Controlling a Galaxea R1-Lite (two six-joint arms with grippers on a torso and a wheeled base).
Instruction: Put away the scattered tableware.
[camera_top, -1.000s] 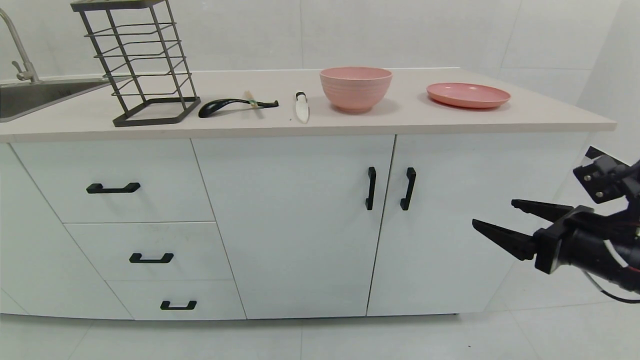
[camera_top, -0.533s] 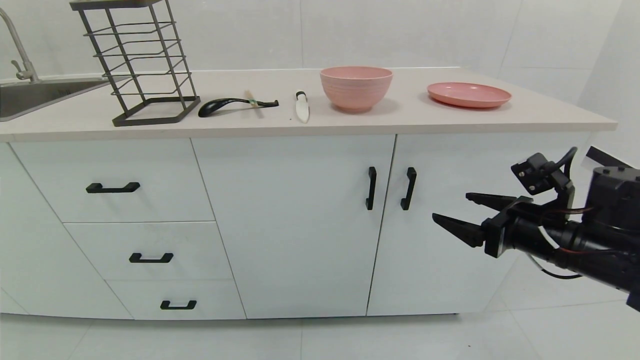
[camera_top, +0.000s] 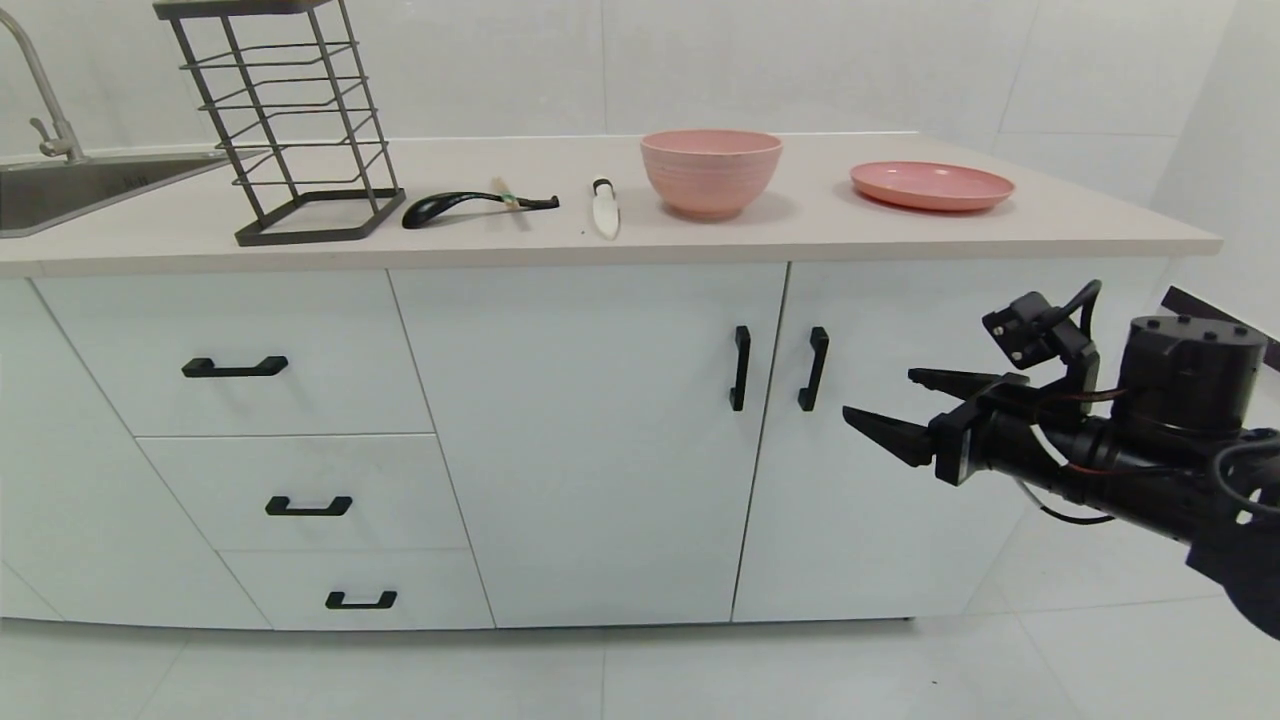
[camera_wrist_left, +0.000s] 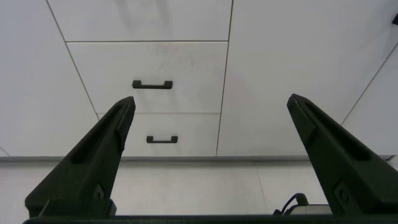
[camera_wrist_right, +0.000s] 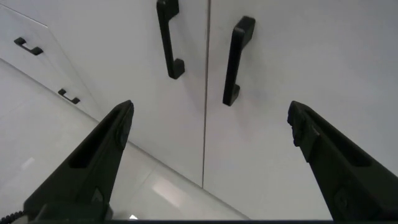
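Scattered on the countertop (camera_top: 1100, 235) are a pink bowl (camera_top: 711, 172), a flat pink plate (camera_top: 932, 186) to its right, a white knife (camera_top: 604, 210), a black spoon (camera_top: 470, 207) and a thin wooden stick (camera_top: 505, 193) lying across the spoon's handle. A black wire rack (camera_top: 290, 120) stands empty left of them. My right gripper (camera_top: 878, 392) hangs open and empty below counter height, in front of the right cabinet door, level with the two door handles (camera_wrist_right: 171, 37). Low down, my left gripper (camera_wrist_left: 210, 102) faces the drawers, open and empty.
A steel sink (camera_top: 60, 190) with a faucet (camera_top: 40, 90) sits at the far left of the counter. Below are three drawers with black handles (camera_top: 235, 366) and two cabinet doors (camera_top: 600, 440). Pale tiled floor (camera_top: 640, 680) lies in front.
My right arm has moved left and slightly up toward the cabinet doors, fingers still open. The head camera has shifted a little. The tableware has not moved.
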